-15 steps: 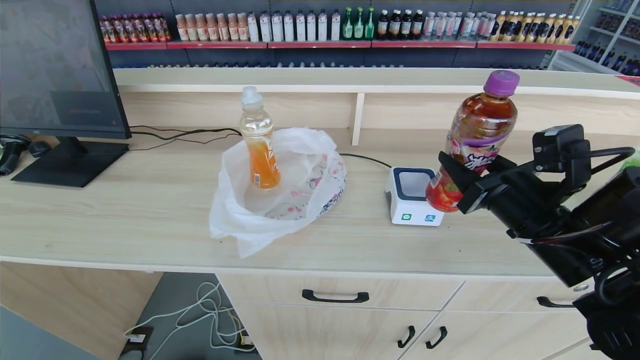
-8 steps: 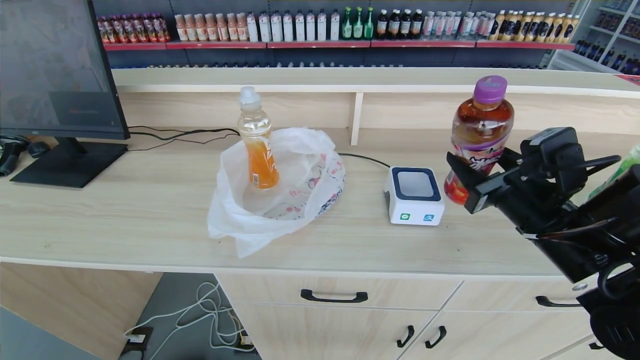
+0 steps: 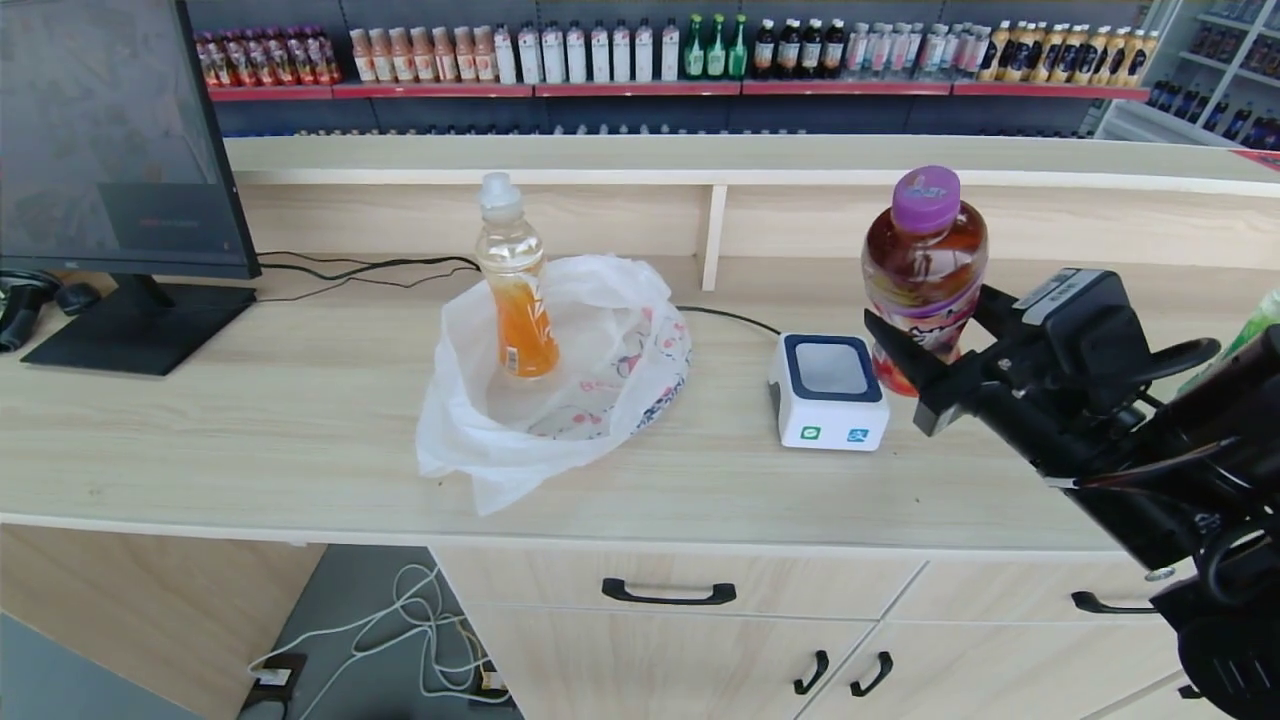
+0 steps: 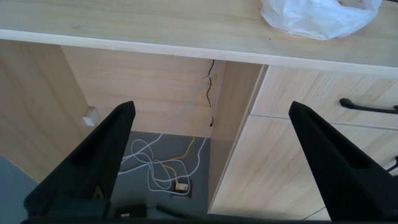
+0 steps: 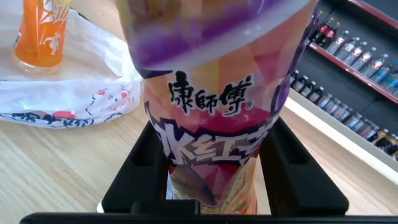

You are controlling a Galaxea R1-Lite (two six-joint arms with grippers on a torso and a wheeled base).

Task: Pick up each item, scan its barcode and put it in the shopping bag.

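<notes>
My right gripper (image 3: pixel 940 335) is shut on a purple-capped red tea bottle (image 3: pixel 922 265), held about upright just right of the white barcode scanner (image 3: pixel 828 390). In the right wrist view the bottle's label (image 5: pixel 214 118) sits between the black fingers (image 5: pixel 137 168). The white shopping bag (image 3: pixel 590 380) lies open on the counter left of the scanner, with an orange drink bottle (image 3: pixel 515 290) standing in it; both bag (image 5: pixel 81 93) and orange bottle (image 5: pixel 43 34) lie left of the held bottle. My left gripper (image 4: pixel 211 162) hangs open below the counter edge, well away from the bag.
A monitor (image 3: pixel 110 140) stands at the counter's left with cables behind it. A raised ledge (image 3: pixel 700 160) runs along the back, before shelves of drinks. A green bottle (image 3: pixel 1255 330) peeks in at the right edge. Drawers (image 3: pixel 670 595) sit under the counter.
The right gripper drew the tea bottle back off the scanner's right edge and turned it from a rightward lean to about upright. The left arm, bag and orange bottle stayed put.
</notes>
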